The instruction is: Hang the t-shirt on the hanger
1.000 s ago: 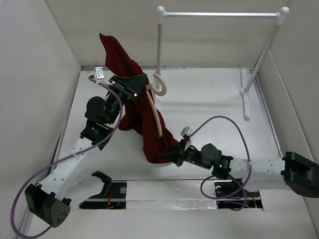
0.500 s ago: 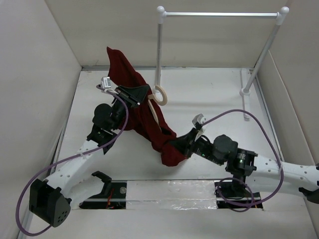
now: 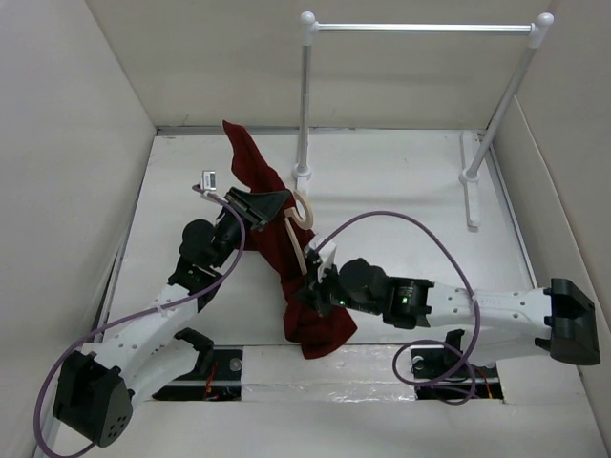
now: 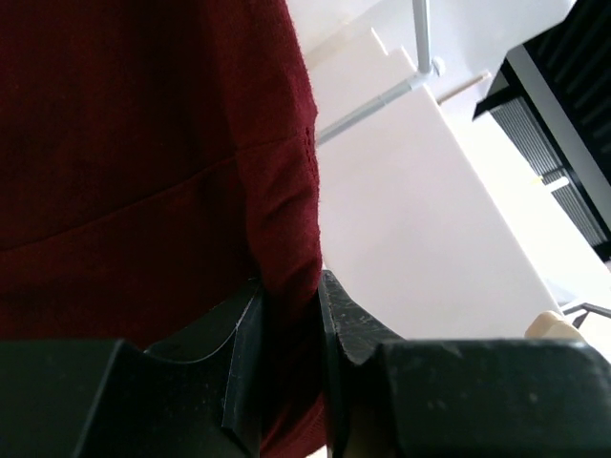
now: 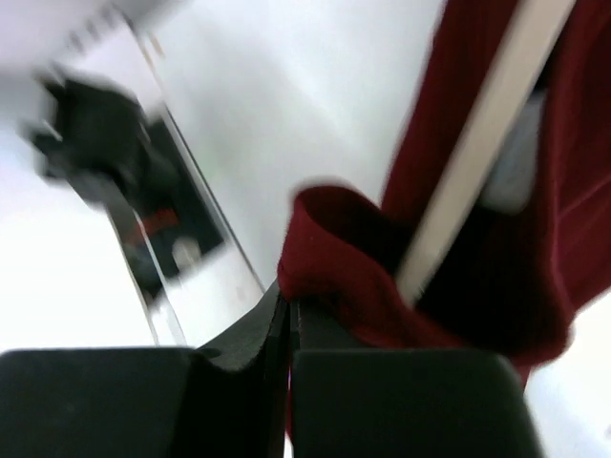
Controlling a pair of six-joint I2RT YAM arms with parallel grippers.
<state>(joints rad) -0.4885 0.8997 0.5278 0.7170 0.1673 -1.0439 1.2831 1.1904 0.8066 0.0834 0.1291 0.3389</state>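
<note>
Since the overhead view catches the whole scene, I'll start there: the white counter (image 3: 401,191) has a white rail stand (image 3: 420,28) up around 1 o'clock. The maroon t-shirt (image 3: 275,250) is held up off the counter as a long bunched strip. It runs from a peak near 11 o'clock down to a lump at 6 o'clock, close to the arm bases.

The left pincer (image 3: 267,202) sits on the upper part of the strip. The right pincer (image 3: 315,288) is at roughly 6 o'clock from it, down on the lower part.

The wrist cams show what the overhead can't. From the left wrist, the jaws are closed tight with a fold of maroon cloth squeezed between them. The right wrist view is blurry, but the jaws look pressed almost together with the cloth's edge nipped at the tips. It also shows the cream hanger (image 5: 477,134) as a pale bar running through the cloth toward 1 o'clock, with maroon on both sides.
</note>
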